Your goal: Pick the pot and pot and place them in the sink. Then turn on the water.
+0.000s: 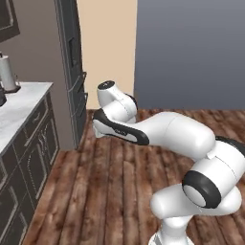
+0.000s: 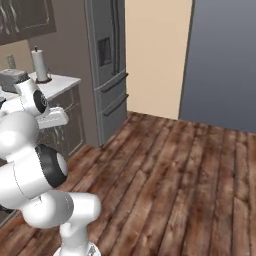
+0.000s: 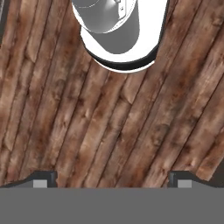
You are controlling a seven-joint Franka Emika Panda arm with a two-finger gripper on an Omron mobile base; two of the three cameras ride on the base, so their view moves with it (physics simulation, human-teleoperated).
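Wooden floor (image 3: 109, 131) below my pincer (image 3: 111, 179), tips spread wide apart, nothing between; marble tabletop (image 1: 21, 103) off left.

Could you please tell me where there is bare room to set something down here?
The wooden floor is bare between the refrigerator and the grey wall. The marble counter is crowded at its far end by a paper towel roll.

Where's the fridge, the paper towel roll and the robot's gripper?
Fridge (image 2: 107, 70): right base view, on its door.
Paper towel roll (image 2: 39, 63): right base view, on the white roll.
Gripper (image 3: 112, 178): hand view, midway between its open tips.
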